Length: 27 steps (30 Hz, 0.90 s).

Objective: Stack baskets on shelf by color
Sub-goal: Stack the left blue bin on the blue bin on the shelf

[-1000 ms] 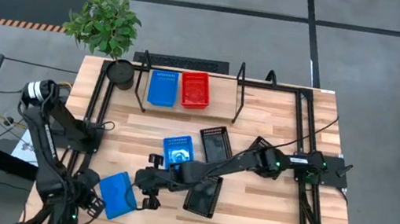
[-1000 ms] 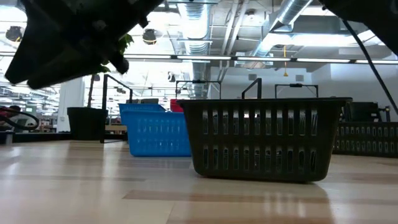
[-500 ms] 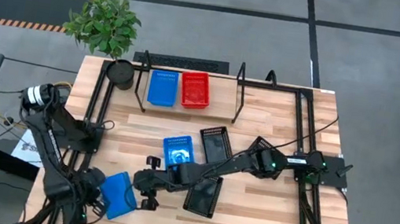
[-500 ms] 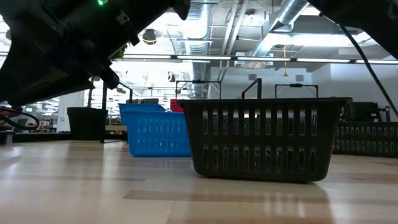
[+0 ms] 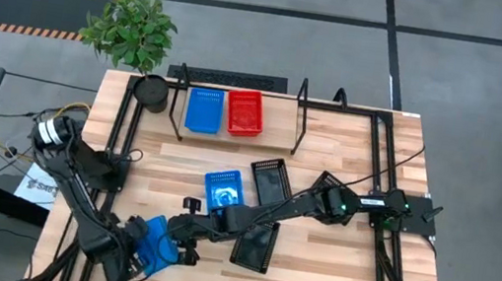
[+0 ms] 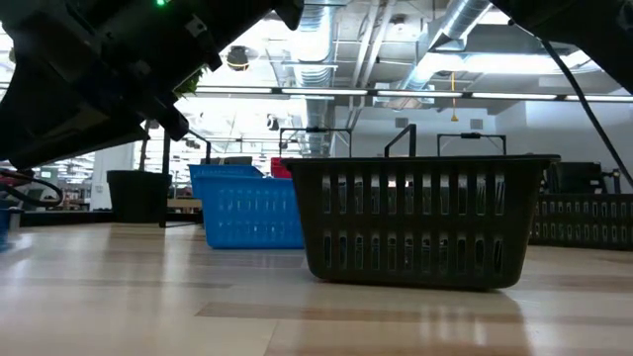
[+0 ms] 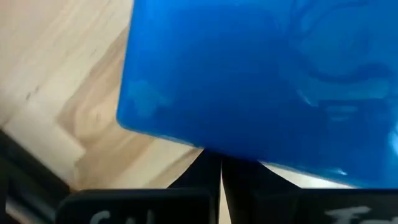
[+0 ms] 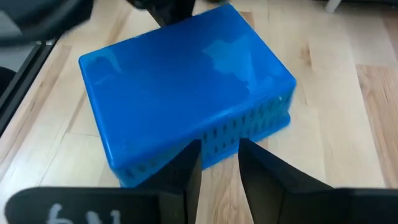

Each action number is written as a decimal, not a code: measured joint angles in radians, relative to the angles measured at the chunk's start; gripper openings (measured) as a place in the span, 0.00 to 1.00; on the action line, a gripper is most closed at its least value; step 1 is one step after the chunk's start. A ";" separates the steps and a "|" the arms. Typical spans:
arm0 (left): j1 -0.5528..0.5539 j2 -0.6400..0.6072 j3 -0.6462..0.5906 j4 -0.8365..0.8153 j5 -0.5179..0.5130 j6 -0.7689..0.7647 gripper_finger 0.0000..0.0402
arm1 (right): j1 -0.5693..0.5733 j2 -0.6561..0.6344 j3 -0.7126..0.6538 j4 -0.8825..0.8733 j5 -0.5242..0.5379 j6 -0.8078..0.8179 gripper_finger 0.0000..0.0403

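Overturned blue basket sits bottom-up at the near-left of the table, with both grippers at it. Left gripper is on its near-left side, low against the tabletop; the left wrist view shows its two fingers pressed together with no gap, tips tucked under the edge of the basket's solid base, nothing between them. Right gripper reaches in from the right along the table, right at the basket's right side; the right wrist view shows its fingers slightly apart, a narrow gap between them, tips just at the perforated side wall, not clamped on anything I can see. Second blue basket sits upright mid-table, just far of the right arm. Black basket lies beside it to the right, another black basket nearer, partly under the right arm. On the shelf at the far edge: blue basket and red basket side by side, touching or nearly so. Round black plant pot at the far-left corner, left of the shelf. Low view: black basket close up, blue basket behind it to the left.
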State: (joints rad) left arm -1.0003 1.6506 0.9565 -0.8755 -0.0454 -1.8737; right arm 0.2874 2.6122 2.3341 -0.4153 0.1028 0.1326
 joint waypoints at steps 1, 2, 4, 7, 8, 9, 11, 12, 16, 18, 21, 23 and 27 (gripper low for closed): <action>0.011 0.007 0.000 0.001 -0.001 0.025 0.00 | 0.000 0.000 0.000 -0.004 0.000 0.000 0.32; 0.021 0.013 0.000 0.002 -0.001 0.050 0.00 | 0.000 0.000 0.000 -0.006 0.000 0.001 0.32; 0.042 0.023 0.000 0.001 -0.012 0.100 0.00 | 0.000 0.000 0.000 -0.009 0.000 0.005 0.32; 0.065 0.022 0.000 -0.003 -0.033 0.155 0.00 | -0.002 -0.002 0.000 -0.019 0.000 0.005 0.32; 0.072 0.022 0.000 -0.006 -0.039 0.170 0.00 | -0.002 -0.003 0.000 -0.024 0.000 0.005 0.32; 0.078 0.020 0.000 -0.009 -0.047 0.186 0.00 | -0.002 -0.004 0.000 -0.030 0.000 0.005 0.32; 0.090 0.019 0.000 -0.012 -0.056 0.217 0.00 | -0.002 -0.004 0.000 -0.031 0.000 -0.003 0.32; 0.097 0.019 0.000 -0.012 -0.062 0.232 0.00 | -0.002 -0.004 0.000 -0.030 0.000 -0.007 0.32; 0.128 0.019 0.005 0.001 -0.163 0.281 0.00 | -0.003 -0.004 0.002 0.012 -0.005 -0.010 0.32; 0.145 0.018 0.014 0.004 -0.222 0.299 0.00 | -0.003 -0.004 0.001 0.004 -0.030 -0.010 0.32; 0.168 0.019 0.037 -0.004 -0.221 0.369 0.00 | -0.003 -0.002 0.004 0.016 -0.069 -0.010 0.32; 0.190 0.018 0.057 0.000 -0.231 0.424 0.00 | -0.003 -0.002 0.021 -0.008 -0.078 -0.018 0.32; 0.208 0.018 0.100 -0.042 -0.231 0.467 0.00 | -0.003 -0.059 0.013 -0.112 -0.061 -0.016 0.32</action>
State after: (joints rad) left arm -0.7921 1.6688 1.0566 -0.9171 -0.2766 -1.4067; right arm 0.2844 2.5532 2.3474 -0.5272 0.0422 0.1161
